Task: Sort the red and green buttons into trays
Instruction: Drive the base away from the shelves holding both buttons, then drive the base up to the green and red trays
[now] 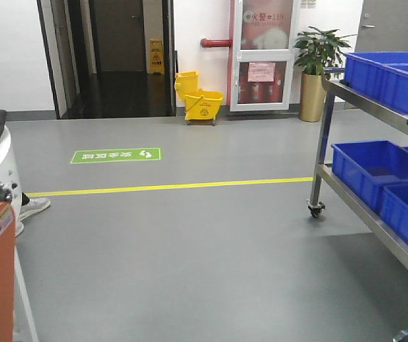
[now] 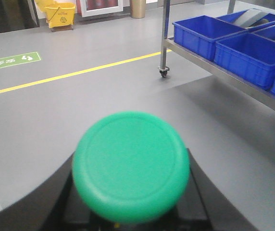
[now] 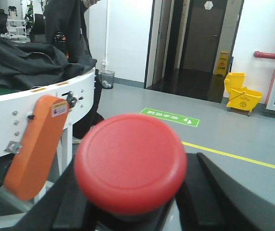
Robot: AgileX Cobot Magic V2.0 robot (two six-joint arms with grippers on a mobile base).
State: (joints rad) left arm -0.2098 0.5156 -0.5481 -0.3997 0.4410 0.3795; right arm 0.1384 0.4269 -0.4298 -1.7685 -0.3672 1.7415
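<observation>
**Both buttons gripped and airborne, no tray in sight**

Right up against the left wrist lens, the green mushroom-capped push-button [image 2: 130, 166] fills the lower frame, cap face turned straight back at the camera. The left gripper [image 2: 130, 159] has it. Black fingers [image 2: 36, 202] flank the cap on both sides, closed in on the body beneath, though the cap hides the contact itself.

Over on the right wrist it's the same story. The red mushroom-capped push-button [image 3: 130, 161] sits in the right gripper [image 3: 132, 159], dark fingers [image 3: 224, 192] either side, cap to the lens, a sliver of black body showing below. Both buttons hang over the grey floor [image 1: 190, 271], on the near side of the painted yellow floor line [image 1: 168, 187].

Here's what matters: each button's axis, cap to terminals, runs along its fingers, cap towards the camera and body pointing outward. So I judge a set-down goes body first unless the wrist turns.

And where to? The glossy red and green trays appear in none of the views. Beyond the yellow line lie a green floor sign [image 1: 115, 154] and a yellow mop bucket [image 1: 202, 105]. At the line's end stands a steel trolley [image 1: 325, 128] carrying deep blue crates [image 1: 375, 167], which are not the target. With no tray visible, which arm is nearer its tray can't be called. My read is that carrying is the step in hand, with neither drop made yet.
</observation>
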